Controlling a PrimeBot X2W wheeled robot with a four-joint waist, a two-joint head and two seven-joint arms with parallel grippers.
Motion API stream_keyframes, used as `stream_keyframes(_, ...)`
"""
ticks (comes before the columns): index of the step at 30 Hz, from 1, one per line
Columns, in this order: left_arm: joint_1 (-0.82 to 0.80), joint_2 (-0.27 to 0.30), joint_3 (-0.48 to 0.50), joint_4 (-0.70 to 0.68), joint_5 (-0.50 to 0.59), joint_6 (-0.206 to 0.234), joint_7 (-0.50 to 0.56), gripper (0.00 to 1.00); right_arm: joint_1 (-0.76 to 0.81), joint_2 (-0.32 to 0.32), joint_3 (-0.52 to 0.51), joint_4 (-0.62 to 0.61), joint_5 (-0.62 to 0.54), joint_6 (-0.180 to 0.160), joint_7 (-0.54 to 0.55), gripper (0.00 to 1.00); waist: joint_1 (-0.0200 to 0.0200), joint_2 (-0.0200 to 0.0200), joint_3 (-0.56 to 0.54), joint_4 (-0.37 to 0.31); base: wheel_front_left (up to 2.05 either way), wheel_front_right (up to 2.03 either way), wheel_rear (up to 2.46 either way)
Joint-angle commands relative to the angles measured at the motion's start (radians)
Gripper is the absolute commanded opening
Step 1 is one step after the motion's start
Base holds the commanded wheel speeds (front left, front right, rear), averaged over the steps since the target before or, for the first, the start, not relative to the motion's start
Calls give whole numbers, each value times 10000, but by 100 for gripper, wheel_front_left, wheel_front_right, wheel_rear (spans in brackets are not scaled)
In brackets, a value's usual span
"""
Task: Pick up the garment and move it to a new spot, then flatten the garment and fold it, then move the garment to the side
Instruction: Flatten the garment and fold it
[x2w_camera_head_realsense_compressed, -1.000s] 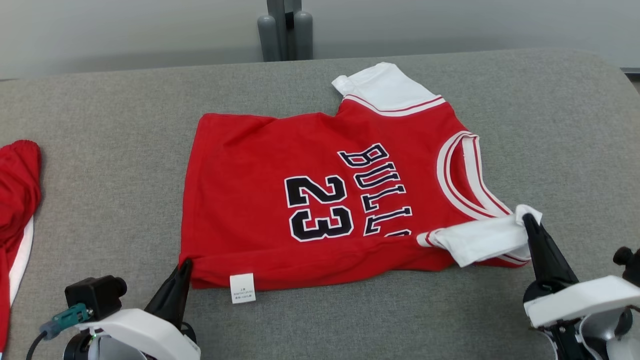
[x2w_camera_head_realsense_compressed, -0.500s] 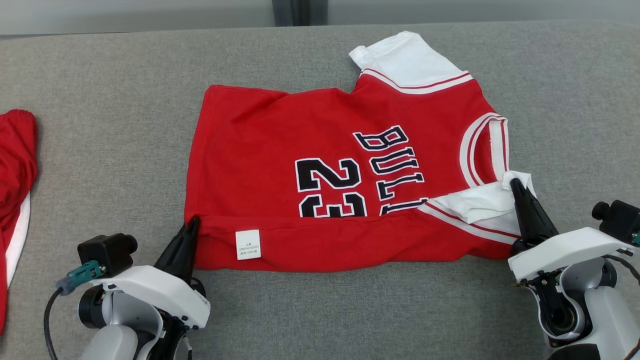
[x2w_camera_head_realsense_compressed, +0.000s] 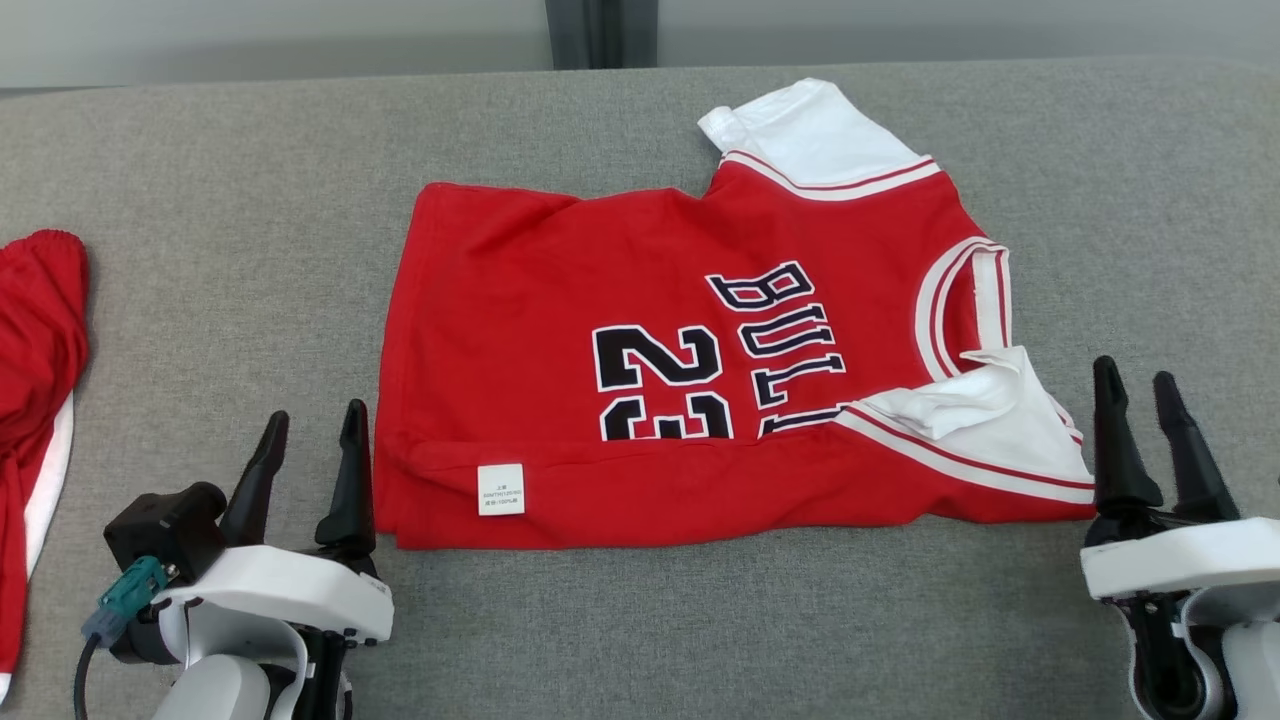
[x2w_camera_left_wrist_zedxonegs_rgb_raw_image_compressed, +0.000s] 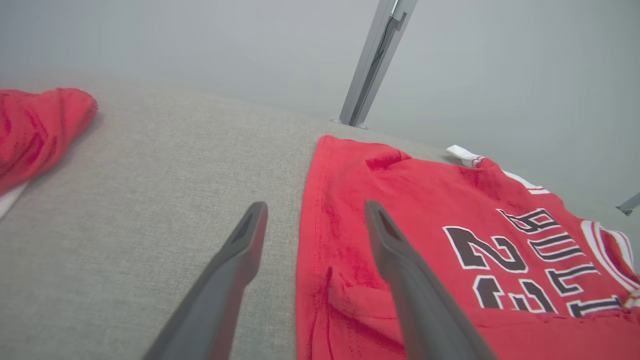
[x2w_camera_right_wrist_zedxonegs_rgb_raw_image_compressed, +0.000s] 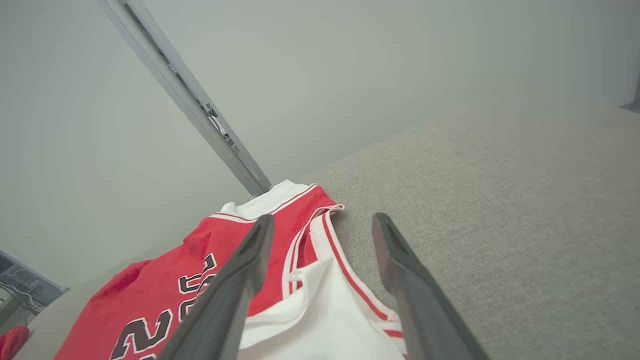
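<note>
Garment (x2w_camera_head_realsense_compressed: 650, 330): one red jersey, numbered side up, lying at the middle of the grey worktop (x2w_camera_head_realsense_compressed: 200, 200). Its near edge is turned over in a narrow strip bearing one white label (x2w_camera_head_realsense_compressed: 500, 489). The near white sleeve (x2w_camera_head_realsense_compressed: 980, 420) lies rumpled on top.

Left gripper (x2w_camera_head_realsense_compressed: 315, 415): jaws parted, empty, just beside the jersey's near-left corner. Right gripper (x2w_camera_head_realsense_compressed: 1133, 372): jaws parted, empty, just beside the near-right corner.

Judged step: folding, first strip laid. To do it well, smooth the sleeve flat, grasp both fold ends level, and carry them over together so the crease runs straight.

One other red garment (x2w_camera_head_realsense_compressed: 40, 350) lies at the worktop's left edge, well apart.
</note>
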Motion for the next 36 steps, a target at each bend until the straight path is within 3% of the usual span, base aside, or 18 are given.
stream_keyframes(1,37,71,49,-81,116,80,-113,100,88,-185,-79,-95,-266,23,-139,100,-1,0,-83,-6,0,0,0)
stream_keyframes(9,346,200,-22,-634,1254,785,-953,100,1072,-484,-163,-1287,-2572,23,-428,100,-1,0,-706,-93,0,0,0)
stream_keyframes(17,740,266,-347,-242,1816,765,-1153,100,1945,-280,-307,-1730,-3976,22,-13,100,-1,0,-1288,-167,0,0,0)
stream_keyframes(36,909,398,-1009,-142,2139,979,-491,100,2271,-119,-138,-1762,-4190,22,463,100,-1,0,-1611,-158,0,0,0)
